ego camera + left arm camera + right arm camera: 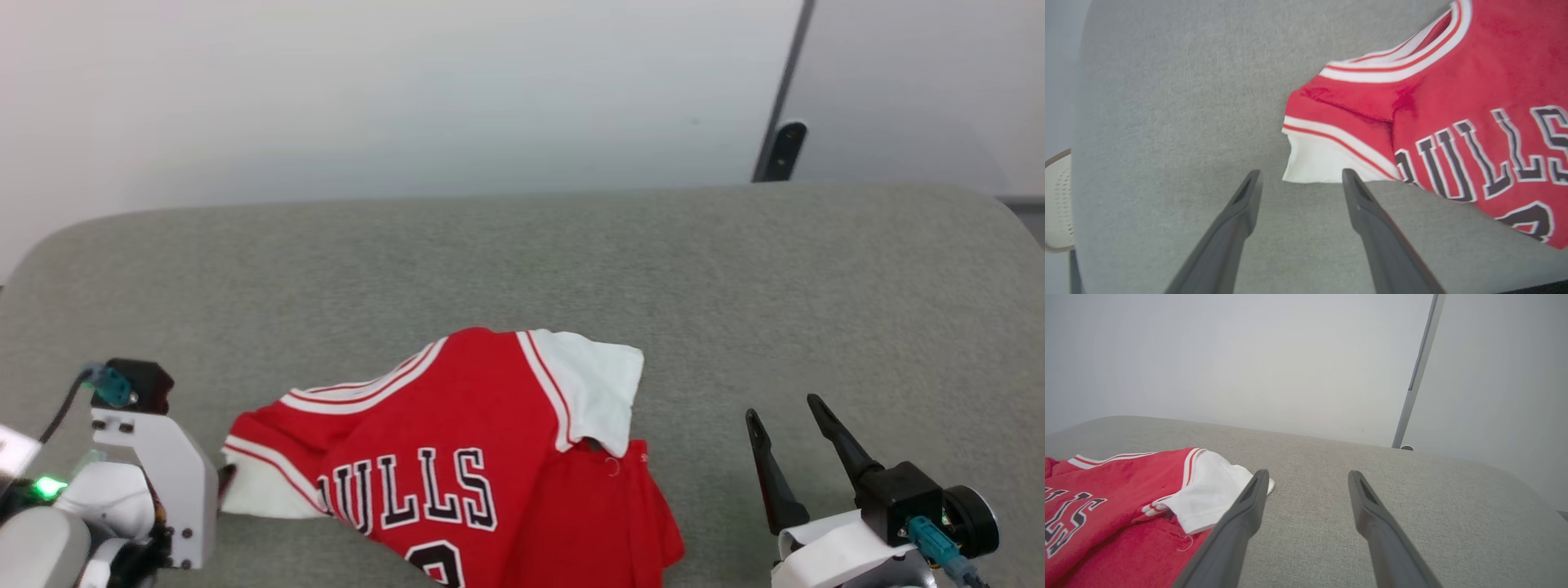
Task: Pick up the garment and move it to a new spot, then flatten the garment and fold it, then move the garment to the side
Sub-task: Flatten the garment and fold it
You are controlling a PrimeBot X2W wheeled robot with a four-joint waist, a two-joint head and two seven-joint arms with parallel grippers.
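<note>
Red knit jersey garment [473, 400], white sleeves, red-white striped trim, black white-outlined lettering: it lies rumpled, letter side up, at the near middle of a grey-green, felt-textured tabletop [522, 261] with rounded corners. Left gripper [1300, 176]: long dark tapered fingers spread, nothing between them, tips just beside one white sleeve's hem. Right gripper [781, 407]: fingers likewise spread and empty, near the garment's right edge, not touching it.
</note>
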